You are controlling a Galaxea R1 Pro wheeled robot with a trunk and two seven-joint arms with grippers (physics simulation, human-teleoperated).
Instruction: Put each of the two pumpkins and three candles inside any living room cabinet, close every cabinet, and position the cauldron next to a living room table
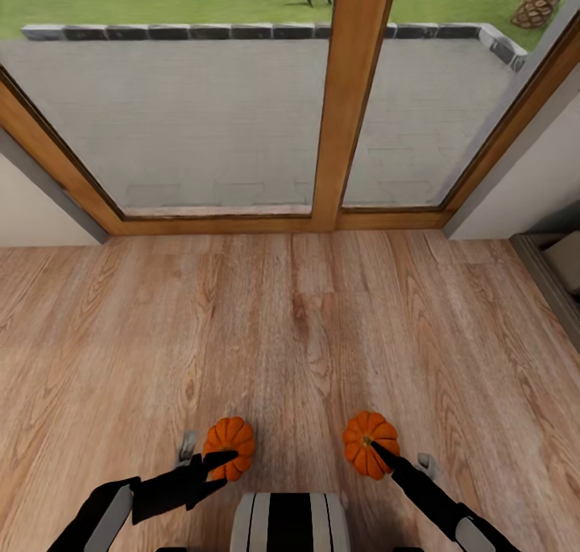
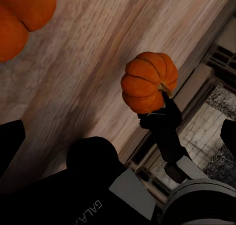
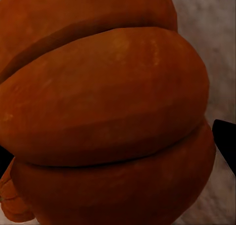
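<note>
Nearest the robot, the left gripper [image 1: 219,465] is open beside one pumpkin [image 1: 229,446] and the right gripper [image 1: 377,452] is clamped on the other pumpkin [image 1: 370,443]; only the latter is held, and the two are side by side and apart, just ahead of the robot's striped grey trunk [image 1: 290,522]. In the right wrist view its pumpkin [image 3: 103,112] sits very close, with one dark finger [image 3: 226,141] at its side. The left wrist view shows the right gripper's pumpkin [image 2: 149,81] (stem towards the black fingers), and pale letters "GALA" [image 2: 88,212] on a black arm link, the rest cut off. The floor is light wood planking. Beyond it stands a big wood-framed window [image 1: 350,101] between pale walls, with a grey paved terrace [image 1: 177,109], a stone kerb and grass outside. At the floor's right edge is a dark piece of furniture [image 1: 556,274], cut off.
</note>
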